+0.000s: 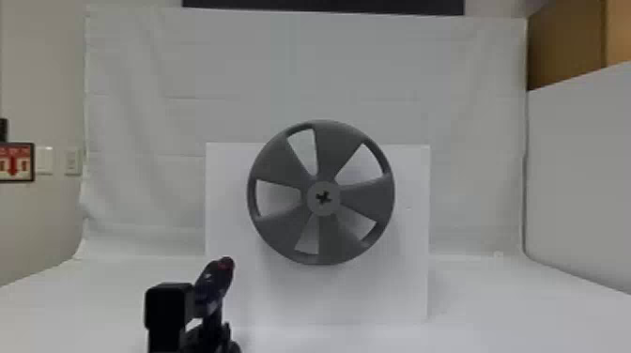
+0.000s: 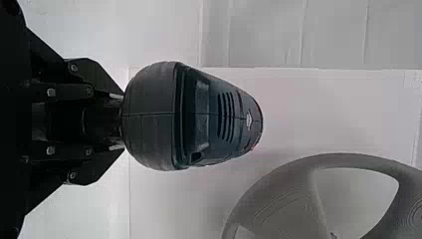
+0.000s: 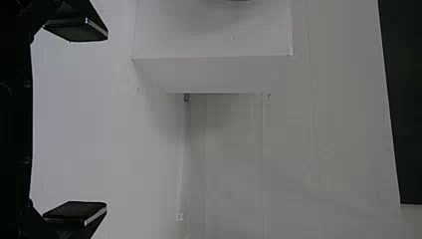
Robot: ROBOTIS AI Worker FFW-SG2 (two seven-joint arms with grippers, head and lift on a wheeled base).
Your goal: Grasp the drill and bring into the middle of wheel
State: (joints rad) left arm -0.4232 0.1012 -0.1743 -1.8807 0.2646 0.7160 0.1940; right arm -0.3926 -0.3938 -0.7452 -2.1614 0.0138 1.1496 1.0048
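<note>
In the head view my left gripper is at the lower left, below and left of the grey five-spoked wheel. It holds the dark drill, which stands apart from the wheel and its round hub. In the left wrist view, my left gripper is shut on the drill, whose vented end points away from the gripper; the fingers show at the left. Part of the wheel shows beyond. My right gripper is open, with nothing between its widely spread fingers.
Behind the wheel stands a white upright box on a white surface. A pale curtain hangs at the back, and a grey panel borders the right side. The box shows in the right wrist view too.
</note>
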